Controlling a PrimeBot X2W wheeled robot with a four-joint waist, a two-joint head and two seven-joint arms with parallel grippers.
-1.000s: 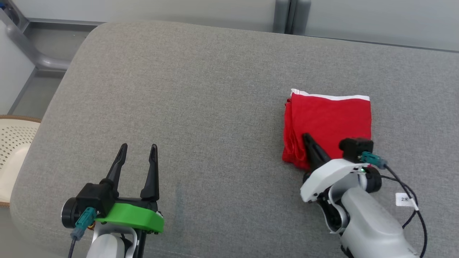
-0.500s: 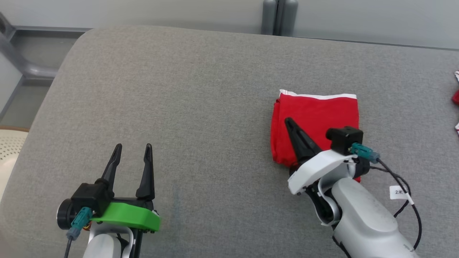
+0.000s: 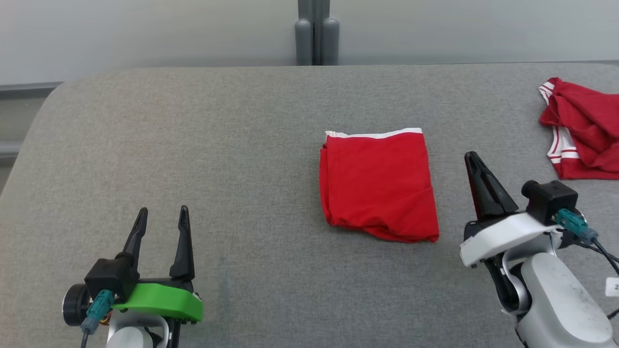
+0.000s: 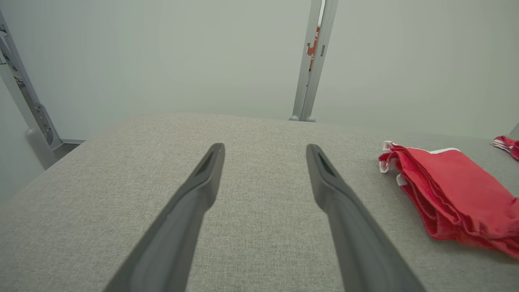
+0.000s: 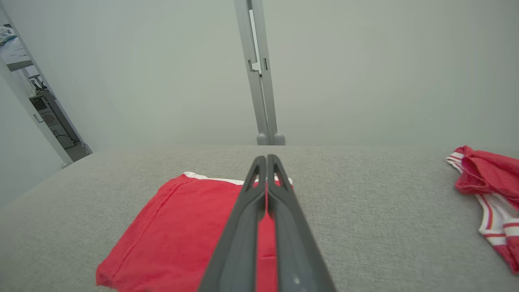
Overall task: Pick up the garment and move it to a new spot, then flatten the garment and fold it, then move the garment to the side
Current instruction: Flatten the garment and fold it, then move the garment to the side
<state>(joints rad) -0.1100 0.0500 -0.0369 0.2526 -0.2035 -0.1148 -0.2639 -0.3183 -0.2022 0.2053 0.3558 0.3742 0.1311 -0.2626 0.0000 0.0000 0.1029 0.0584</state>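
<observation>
A folded red garment [image 3: 377, 183] with a white band along its far edge lies flat in the middle of the grey padded surface [image 3: 217, 135]. My right gripper [image 3: 470, 155] is shut with nothing in it, just to the garment's right and apart from it. The right wrist view has the garment [image 5: 174, 231] to the left of and behind the closed right gripper [image 5: 266, 157]. My left gripper [image 3: 162, 211] stands open and empty at the lower left, far from the cloth. In the left wrist view the left gripper [image 4: 263, 148] is open and the garment [image 4: 454, 190] lies to its right.
A second red garment [image 3: 585, 125] with white stripes lies crumpled at the surface's far right edge, also in the right wrist view [image 5: 490, 174]. A grey post [image 3: 316, 38] stands against the pale wall behind. The surface's rounded left edge [image 3: 34, 125] drops off.
The head camera has turned right, bringing the second garment into view. My shut right gripper, earlier over the folded garment's near left part, is now off it to its right. The left gripper stays open.
</observation>
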